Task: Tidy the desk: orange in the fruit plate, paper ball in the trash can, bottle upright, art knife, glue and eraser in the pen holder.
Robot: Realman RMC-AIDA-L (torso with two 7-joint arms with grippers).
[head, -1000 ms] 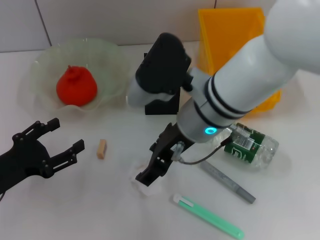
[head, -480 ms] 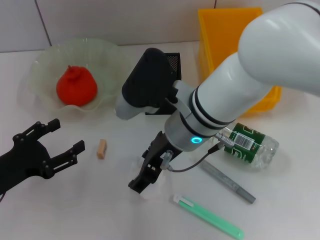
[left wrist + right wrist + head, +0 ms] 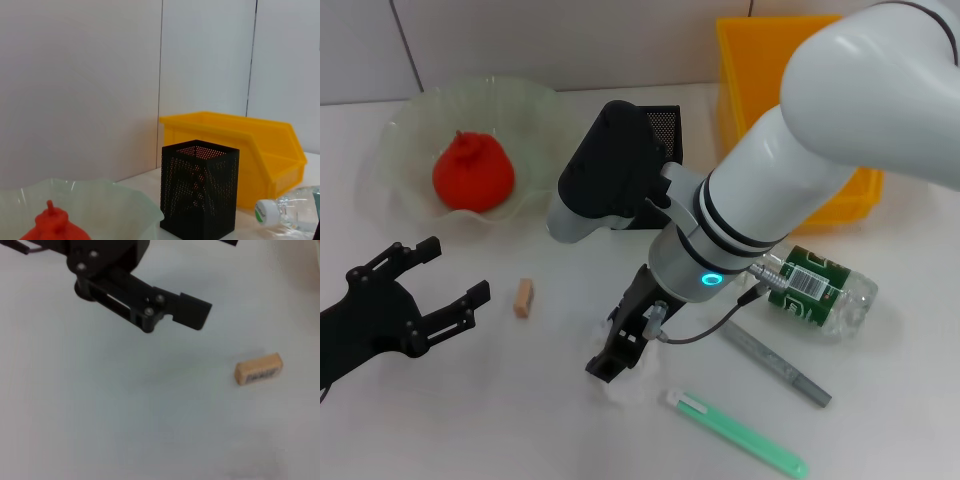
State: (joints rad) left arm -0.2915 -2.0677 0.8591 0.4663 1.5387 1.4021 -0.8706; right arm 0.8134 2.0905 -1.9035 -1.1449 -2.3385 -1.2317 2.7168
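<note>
Right gripper (image 3: 617, 357) is down at the tabletop, right over the paper ball (image 3: 620, 386), of which only a white sliver shows under the fingertips; can't tell if the fingers are apart or closed on it. My read: crumpled paper is very light and soft, it will crush instead of slipping, so pinch across the middle of the wad with light force and expect it to deform. Left gripper (image 3: 415, 300) hangs with fingers spread, near the eraser (image 3: 524, 298), and the trash can (image 3: 790, 80) stands well behind.
</note>
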